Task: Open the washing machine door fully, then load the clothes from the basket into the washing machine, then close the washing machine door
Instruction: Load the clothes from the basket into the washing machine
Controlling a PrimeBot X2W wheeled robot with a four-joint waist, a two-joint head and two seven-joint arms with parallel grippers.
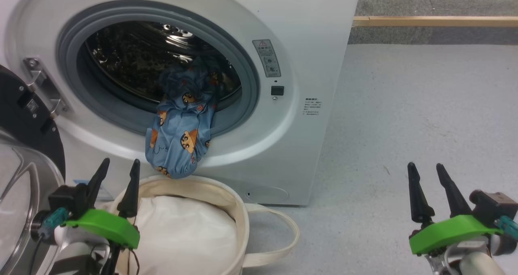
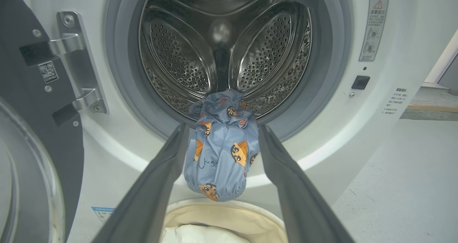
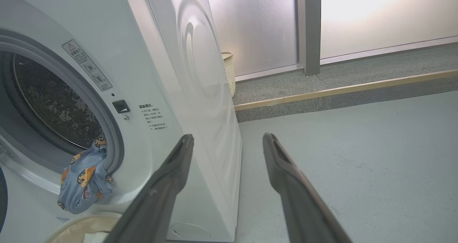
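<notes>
At frame centre the clothes (image 1: 182,133) are draped over the washing machine (image 1: 307,44) rim; the left gripper (image 1: 121,161) and right gripper (image 1: 425,165) are spread wide, empty.

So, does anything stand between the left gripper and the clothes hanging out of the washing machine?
Nothing visible does. The open left gripper faces the clothes, which hang over the grey door seal; the basket sits below them.
</notes>
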